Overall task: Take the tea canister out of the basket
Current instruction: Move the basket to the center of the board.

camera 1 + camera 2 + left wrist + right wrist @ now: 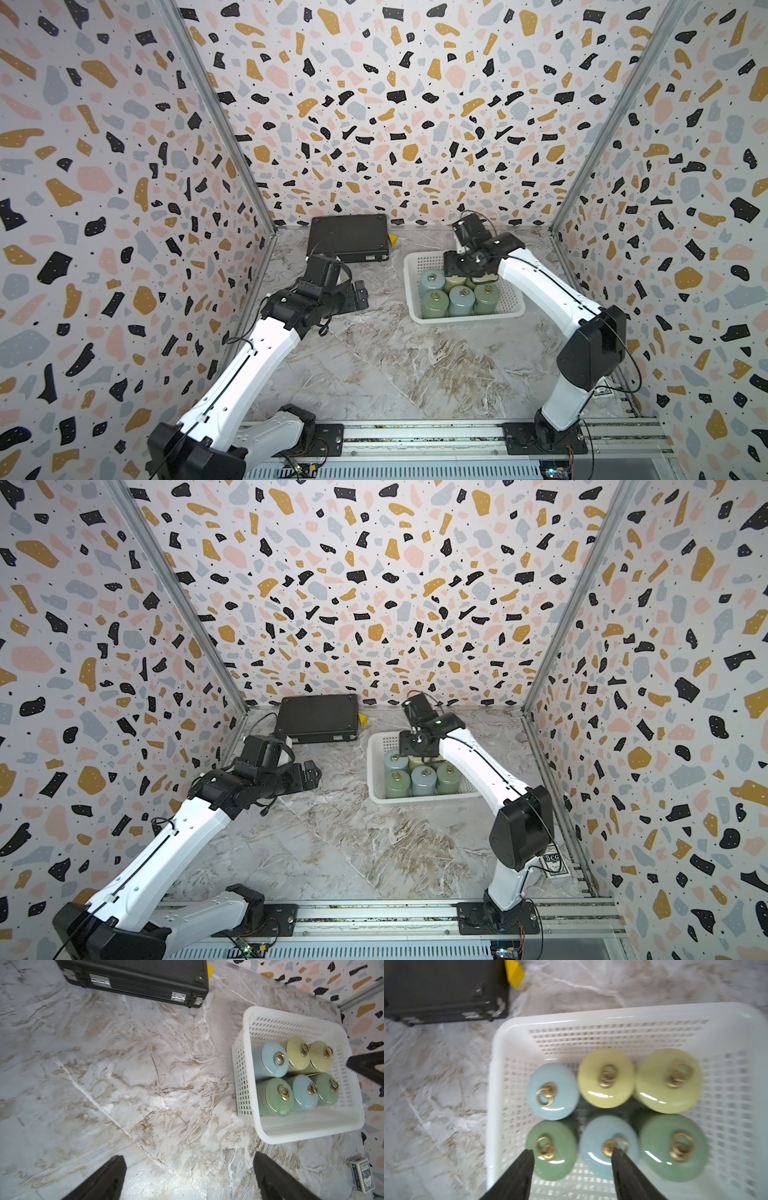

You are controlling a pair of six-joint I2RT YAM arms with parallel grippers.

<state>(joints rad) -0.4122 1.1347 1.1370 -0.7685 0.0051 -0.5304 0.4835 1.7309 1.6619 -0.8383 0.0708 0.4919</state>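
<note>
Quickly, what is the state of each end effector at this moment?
Left end effector: open, holding nothing.
Right end effector: open, holding nothing, above the basket.

White plastic rectangular basket (pixel 291 1138): plain white, lattice-hole pattern in walls and floor.
Glossy round pale blue tea canisters (pixel 562 1076) (pixel 596 1136); pale yellow tea canisters (pixel 591 1088) (pixel 652 1084); soft green tea canisters (pixel 560 1167) (pixel 654 1147).
Gold-coloured ring knobs (pixel 546 1094) on all lids.
Flat ribbed black case (pixel 135 972): silver latches (pixel 178 995); small yellow piece (pixel 513 972) beside it.
Marble-look bench (pixel 415 365): grey-white, brown veining.
Enclosure walls (pixel 374 104): white terrazzo print, blotches black, ochre, pink, blue-grey, fine black specks.
Robot arms (pixel 249 361): white shells, black joints.
Left gripper (pixel 189 1157), right gripper (pixel 572 1151): black.
Small card box (pixel 362 1176): dark blue and white print.
</note>
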